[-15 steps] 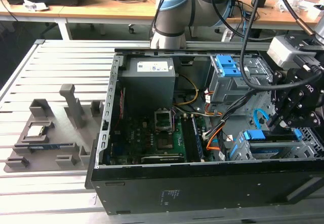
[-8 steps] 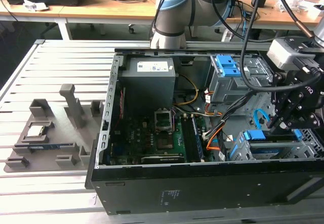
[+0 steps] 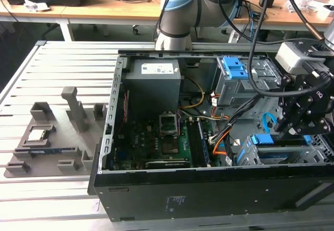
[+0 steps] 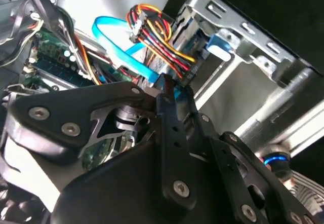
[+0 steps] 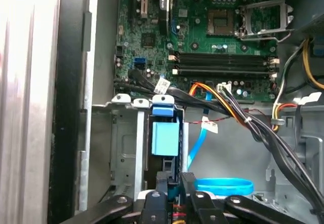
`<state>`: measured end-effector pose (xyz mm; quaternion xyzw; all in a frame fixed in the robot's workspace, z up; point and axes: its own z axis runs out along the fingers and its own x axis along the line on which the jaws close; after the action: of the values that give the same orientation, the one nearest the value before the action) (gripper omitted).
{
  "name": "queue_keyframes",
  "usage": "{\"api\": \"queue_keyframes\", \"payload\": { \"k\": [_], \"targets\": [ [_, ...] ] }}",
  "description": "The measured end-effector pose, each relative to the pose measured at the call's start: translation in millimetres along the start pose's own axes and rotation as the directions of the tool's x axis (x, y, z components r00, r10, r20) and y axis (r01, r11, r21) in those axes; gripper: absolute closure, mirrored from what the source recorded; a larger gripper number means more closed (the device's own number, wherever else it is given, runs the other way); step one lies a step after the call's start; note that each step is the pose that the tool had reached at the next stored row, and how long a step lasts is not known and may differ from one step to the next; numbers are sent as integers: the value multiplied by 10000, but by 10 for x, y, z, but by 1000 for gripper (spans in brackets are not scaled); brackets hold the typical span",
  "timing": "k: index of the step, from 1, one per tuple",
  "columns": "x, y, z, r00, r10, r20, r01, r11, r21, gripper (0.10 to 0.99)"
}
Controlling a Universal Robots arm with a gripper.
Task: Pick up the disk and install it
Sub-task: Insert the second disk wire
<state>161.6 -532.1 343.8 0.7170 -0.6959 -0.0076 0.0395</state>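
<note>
Checking the exterior view first: I have the tool (image 3: 298,129) down inside the open computer case (image 3: 209,189), at the corner toward the exterior view's right, directly over the lower drive cage (image 3: 313,155). The disk (image 3: 276,140) sits in that cage, blue rail uppermost, apparently seated or nearly so. My judgement is that the tool stands here because it is pressing the disk home. On the slatted table (image 3: 52,58) a grey parts fixture (image 3: 52,147) carries other components, well apart from the case.

Second wrist view: tool linkage (image 4: 167,117) in the foreground, with a blue data cable (image 4: 119,44) and a bundle of power wires (image 4: 157,36) close beyond it, beside the metal cage wall (image 4: 243,36).

First wrist view: fingers (image 5: 188,183) look drawn close together, straddling the blue bracket (image 5: 165,138) edge; I cannot tell whether they actually clamp it. Motherboard (image 5: 212,36) lies beyond.
</note>
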Motion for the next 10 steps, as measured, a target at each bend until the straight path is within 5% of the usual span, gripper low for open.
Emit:
{"api": "queue_keyframes", "payload": {
  "k": [3, 7, 10],
  "targets": [
    [-11, 13, -181, 10000, 3, -25, -3, 10000, 2, 851],
    [-54, 43, -609, 10000, 7, -90, -7, 10000, 13, 980],
    [-50, 48, -692, 10000, 7, -91, -7, 10000, 12, 980]
  ]
}}
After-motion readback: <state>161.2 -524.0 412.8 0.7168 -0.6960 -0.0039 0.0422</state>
